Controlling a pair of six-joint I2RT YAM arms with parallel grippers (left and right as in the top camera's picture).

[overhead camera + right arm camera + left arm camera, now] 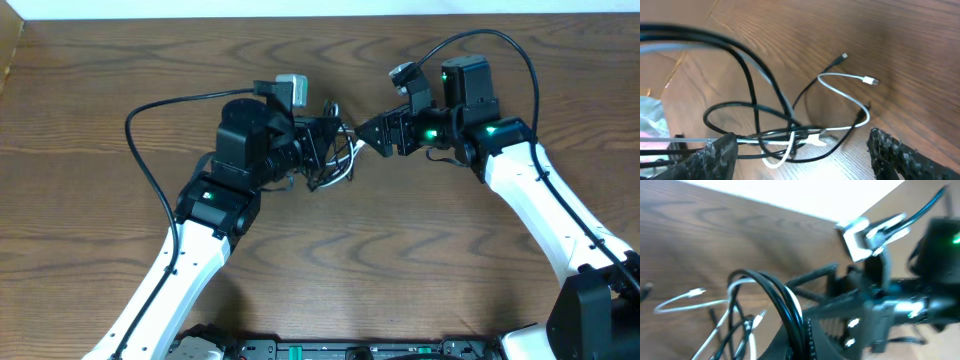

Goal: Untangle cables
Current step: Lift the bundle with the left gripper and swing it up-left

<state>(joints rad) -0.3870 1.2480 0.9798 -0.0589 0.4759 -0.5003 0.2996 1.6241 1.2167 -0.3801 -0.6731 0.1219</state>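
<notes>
Left gripper [326, 140] is clamped on the upper strands of the cable bundle [338, 165]. It holds one side of the bundle up near the middle of the brown wood-grain table [420, 260], between the two arms. Right gripper [801, 142] faces it from just beside, fingers spread wide with nothing pinched. In its wrist view the tangle sits right in the gap between them.

The bundle is two cords. A thin black cable [746, 75] arches down from the held side and makes a flat loop. A thin white cable [842, 75] sweeps out in a curve and ends in a small white plug [871, 80], with a small black plug [843, 56] near it. Both cords meet at a tight crossing [795, 134]; whether they are knotted there or only laid over each other I cannot tell.

The step in hand looks like the right gripper taking hold of a strand. To do it well, I judge it should close on one colour only. The white curve on the plug side is the cleanest target, since it stands most clear of the black loop. Closing at the crossing itself would likely catch both cords and tighten the snarl. After that, a slow pull away from the left gripper, low over the table, should draw the white cable free. A plug snagging on a loop is the main risk, so ease off if the whole bundle drags along.
</notes>
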